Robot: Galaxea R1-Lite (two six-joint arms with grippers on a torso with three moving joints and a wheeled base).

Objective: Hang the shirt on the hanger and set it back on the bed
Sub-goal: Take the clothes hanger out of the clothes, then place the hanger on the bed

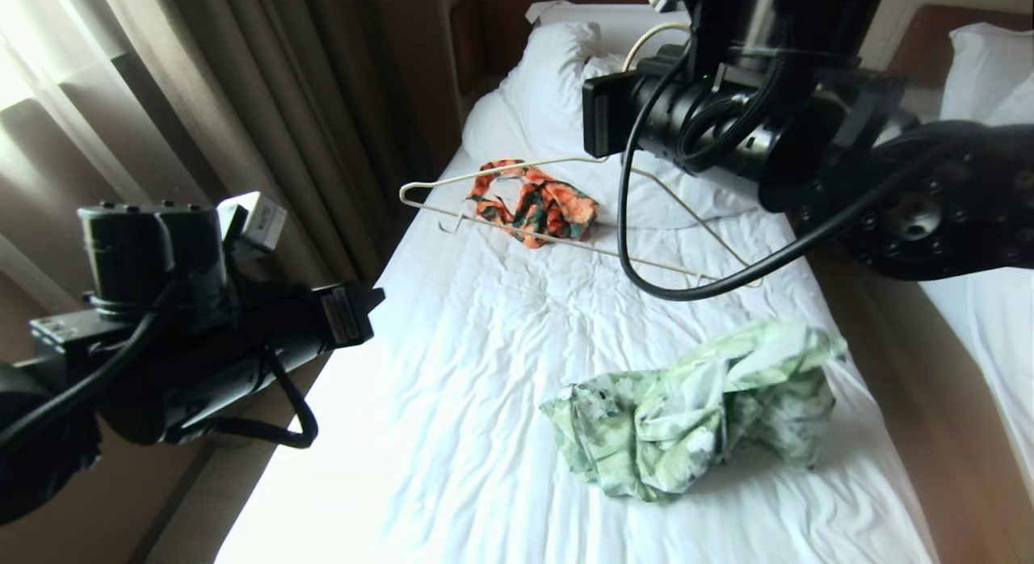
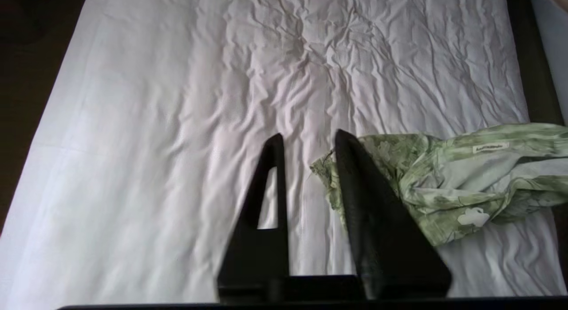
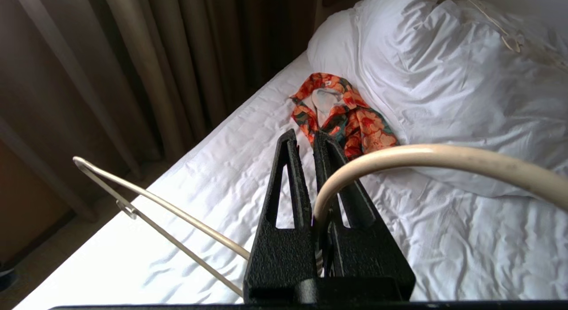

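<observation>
the right gripper (image 3: 310,139) is squeezed tight on the hanger (image 3: 412,156), with the cream hook curving out from between its two black fingers. it holds the hanger up in the air over the far part of the bed (image 1: 485,321). in the head view the thin wire frame hangs above the white sheet. a small orange and green cloth (image 1: 537,204) lies under it, next to the bunched white duvet (image 1: 557,79).

the left gripper (image 2: 308,141) hangs at the left edge of the bed. its two fingers stand a little apart and hold nothing. the shirt (image 1: 699,406) is well off to its right, with one finger covering the shirt's edge in the left wrist view. the shirt lies in a crumpled green heap on the near right part of the sheet, well apart from the hanger. brown curtains (image 1: 266,103) hang along the left side of the bed.
</observation>
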